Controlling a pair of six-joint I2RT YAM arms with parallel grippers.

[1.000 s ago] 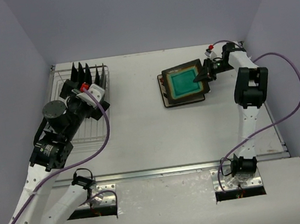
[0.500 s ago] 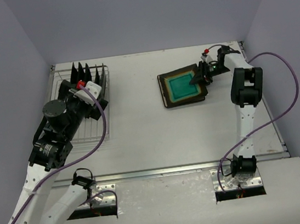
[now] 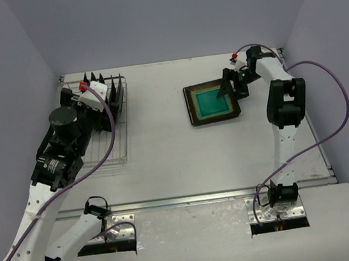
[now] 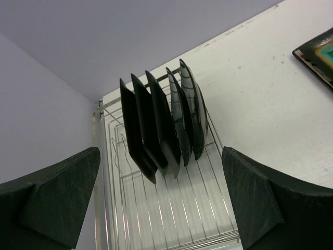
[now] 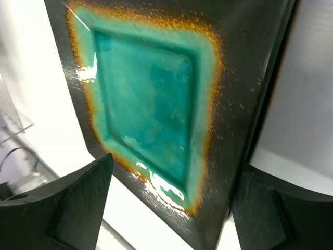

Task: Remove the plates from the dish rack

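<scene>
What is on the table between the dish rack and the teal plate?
Nothing; the top external view shows bare table between dish rack and teal plate.

A glossy turquoise centre is shown on the square glazed ceramic plate (image 5: 151, 104), mottled with paler and darker patches. It is ringed by a speckled orange-brown band that is scattered outward into a dark brown-black rim. The row of thin upright plates (image 4: 156, 130) is seen as plain black, with a greenish-grey gloss on the two rightmost. The rectangular wire dish rack (image 4: 171, 208) is coloured silver. The flat table top (image 3: 164, 151) is rendered in off-white, and the plain walls (image 3: 166, 16) in pale lavender.
</scene>
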